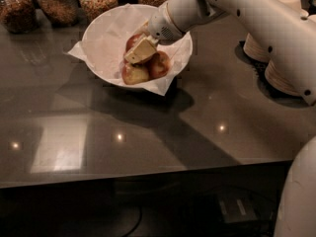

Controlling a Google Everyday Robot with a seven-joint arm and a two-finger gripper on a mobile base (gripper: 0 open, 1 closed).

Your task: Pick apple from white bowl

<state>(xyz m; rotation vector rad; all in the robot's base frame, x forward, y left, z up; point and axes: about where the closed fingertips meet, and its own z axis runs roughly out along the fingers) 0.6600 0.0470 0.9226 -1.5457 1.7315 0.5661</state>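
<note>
**Hand-to-apple relation at the white bowl**

The hand point(139, 52) is positioned inside the white bowl point(98, 38), low over the pile of fruit. The arm enters from the right rear. Whether the hand is open or closed cannot be told from this view. The dark red apple point(132, 40) lies at the rear of the pile, just behind and to the left of the hand and partly hidden by it; contact cannot be confirmed. As the apple is round, no long axis has to be matched. A lighter red apple point(160, 64) and a yellow-patched apple point(134, 74) lie in front, nearer the desk point(148, 132) edge, and are judged liable to be disturbed
</note>
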